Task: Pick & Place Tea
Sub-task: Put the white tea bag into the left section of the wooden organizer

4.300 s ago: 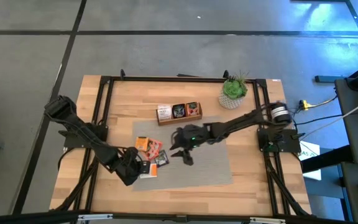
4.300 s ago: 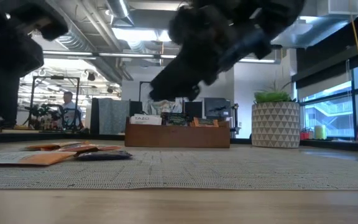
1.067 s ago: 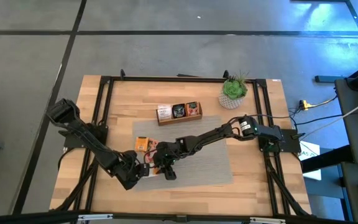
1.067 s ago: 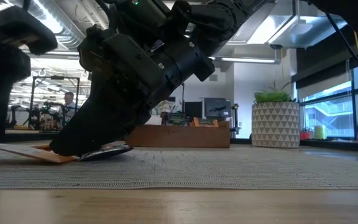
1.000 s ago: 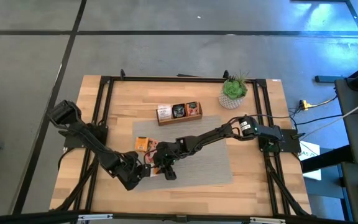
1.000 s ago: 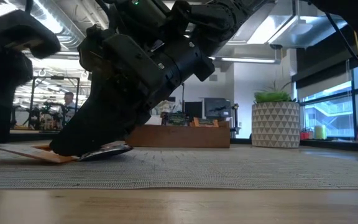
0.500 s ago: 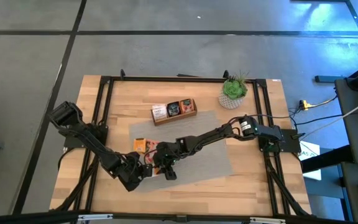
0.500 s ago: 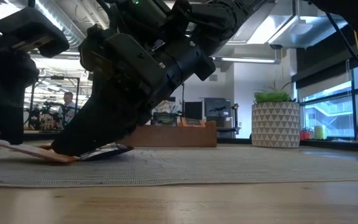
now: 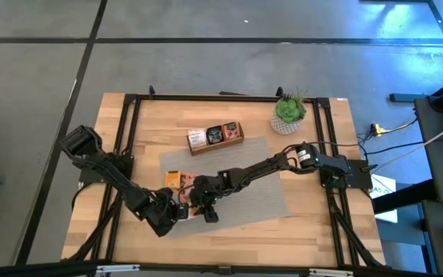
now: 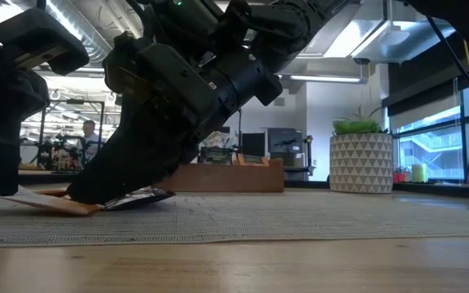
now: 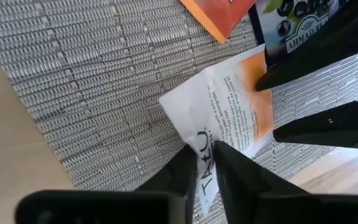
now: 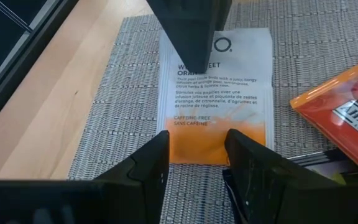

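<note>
STEP: picking up a white-and-orange sachet (image 11: 225, 130) off the grey mat (image 11: 86, 81) | LEFT claw (image 11: 205, 163): nipped on that sachet's white edge | RIGHT claw (image 12: 194, 158): parted, tips at the sachet's orange end (probably pinning it) | NEXT: right claw lifts clear, left carries the sachet to the wooden tray (image 9: 215, 137)

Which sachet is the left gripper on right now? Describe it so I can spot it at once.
Start at the grey woven mat and go to its left edge, where both grippers meet. The sachet is there, the left gripper pinching its raised white end. It alone is white with an orange band; its neighbours are orange or black.
</note>
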You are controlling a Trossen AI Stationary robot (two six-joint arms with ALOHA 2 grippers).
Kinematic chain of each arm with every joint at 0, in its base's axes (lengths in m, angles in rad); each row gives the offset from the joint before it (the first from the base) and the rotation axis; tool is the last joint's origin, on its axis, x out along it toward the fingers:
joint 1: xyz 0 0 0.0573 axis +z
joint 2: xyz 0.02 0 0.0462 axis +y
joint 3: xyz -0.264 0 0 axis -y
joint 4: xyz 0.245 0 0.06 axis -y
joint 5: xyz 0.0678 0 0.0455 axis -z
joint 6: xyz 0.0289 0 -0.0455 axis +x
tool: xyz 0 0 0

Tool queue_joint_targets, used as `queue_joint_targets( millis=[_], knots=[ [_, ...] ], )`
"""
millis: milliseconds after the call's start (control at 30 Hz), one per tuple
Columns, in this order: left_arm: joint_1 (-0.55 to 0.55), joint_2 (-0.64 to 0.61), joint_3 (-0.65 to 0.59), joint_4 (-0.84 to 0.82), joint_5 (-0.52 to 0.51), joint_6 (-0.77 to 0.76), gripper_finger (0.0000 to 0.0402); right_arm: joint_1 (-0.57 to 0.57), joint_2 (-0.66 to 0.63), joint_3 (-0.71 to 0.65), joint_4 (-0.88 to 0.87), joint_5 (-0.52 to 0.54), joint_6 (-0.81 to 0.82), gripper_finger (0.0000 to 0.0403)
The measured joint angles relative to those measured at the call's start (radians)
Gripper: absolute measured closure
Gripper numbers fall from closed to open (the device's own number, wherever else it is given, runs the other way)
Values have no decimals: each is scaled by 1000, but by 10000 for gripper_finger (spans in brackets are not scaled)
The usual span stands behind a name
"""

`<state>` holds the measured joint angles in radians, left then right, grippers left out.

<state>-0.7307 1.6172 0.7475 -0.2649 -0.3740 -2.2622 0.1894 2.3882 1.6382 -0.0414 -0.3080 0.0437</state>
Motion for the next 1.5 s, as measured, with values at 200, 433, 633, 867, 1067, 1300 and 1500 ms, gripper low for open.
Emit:
queue_joint_targets(
  millis=[200, 433, 633, 867, 1067, 1300, 1500],
  knots=[
    [0, -1, 0, 0, 0, 15, 390, 0, 0, 0, 3, 0, 0, 237],
    [0, -15, 1, -2, -12, 23, 397, 0, -31, -4, -13, 7, -5, 237],
    [-1, -79, 2, 0, -68, 78, 398, -23, -175, -7, -280, 12, -135, 237],
    [0, -162, 2, 12, -195, 200, 398, -123, -344, -151, -579, 8, -211, 237],
    [54, -202, 2, 100, -335, 407, 398, -179, -459, -424, -566, 158, -179, 237],
    [187, -210, 2, 226, -268, 683, 398, -190, -578, -661, -426, 233, -79, 237],
    [292, -210, 2, 272, -81, 829, 398, -126, -598, -726, -337, 286, 120, 237]
  ],
)
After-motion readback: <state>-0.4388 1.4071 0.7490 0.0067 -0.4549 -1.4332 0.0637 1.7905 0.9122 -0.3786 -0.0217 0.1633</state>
